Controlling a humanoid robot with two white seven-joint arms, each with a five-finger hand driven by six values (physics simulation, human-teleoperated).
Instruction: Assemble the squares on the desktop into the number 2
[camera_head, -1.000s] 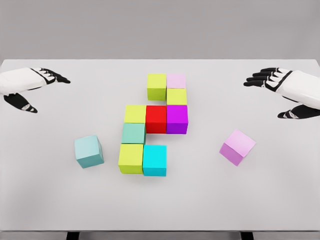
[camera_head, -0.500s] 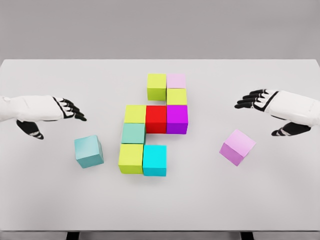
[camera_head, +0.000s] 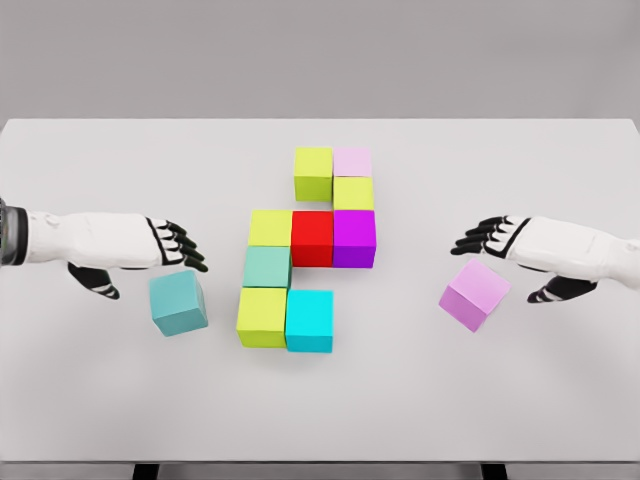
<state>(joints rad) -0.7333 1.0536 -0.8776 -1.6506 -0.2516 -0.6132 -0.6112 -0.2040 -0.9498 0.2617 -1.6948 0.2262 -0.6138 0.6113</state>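
Blocks (camera_head: 312, 238) sit packed together in the middle of the white table (camera_head: 90, 400). You see your left hand (camera_head: 165, 245), fingers spread, just above a loose teal block (camera_head: 179, 303) on the left. Your right hand (camera_head: 500, 238), fingers spread too, is just above a loose pink block (camera_head: 474, 294) on the right.

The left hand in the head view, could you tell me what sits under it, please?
The left hand hovers open over the teal cube, whose top and front show; the cube's back edge is covered by the fingers.

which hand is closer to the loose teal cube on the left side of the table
Left. The left hand hovers with open fingers just above and behind the teal cube. The right hand is far across the table, beyond the cluster of cubes, beside the pink cube.
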